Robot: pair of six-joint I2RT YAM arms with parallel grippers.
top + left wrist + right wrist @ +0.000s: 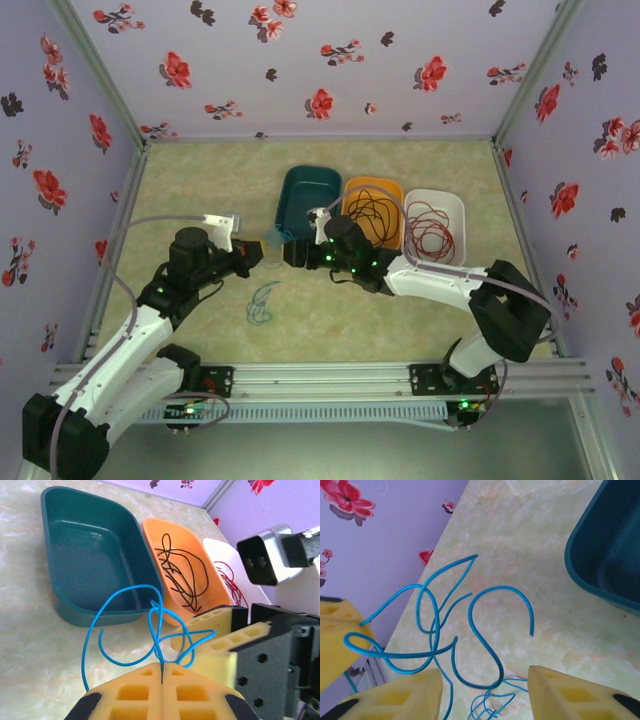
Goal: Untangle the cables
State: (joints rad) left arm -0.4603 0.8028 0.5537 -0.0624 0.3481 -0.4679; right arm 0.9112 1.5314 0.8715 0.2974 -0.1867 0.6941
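My left gripper (162, 669) has its yellow pads pressed together on the blue cable (125, 625), pinching one strand right at the tips. From that pinch the cable springs up in several loose loops and crossings, lifted off the table (200, 180).

My right gripper (485, 674) faces the left one from just beside it. Its jaws stand apart with a clear gap, and the cable's loops hang in front of that gap. One curl passes by the right fingers (212, 622); I cannot tell whether it touches them.

Below the two grippers a second blue cable (262, 303) lies in a small tangle on the table, near the arms and apart from the held one.

Beyond the grippers three trays sit side by side. The teal tray (300, 180) on the left shows its bare floor. The orange tray (352, 190) in the middle holds a black cable (375, 215) in loose coils. The white tray (455, 205) on the right holds a red cable (430, 232), also coiled.
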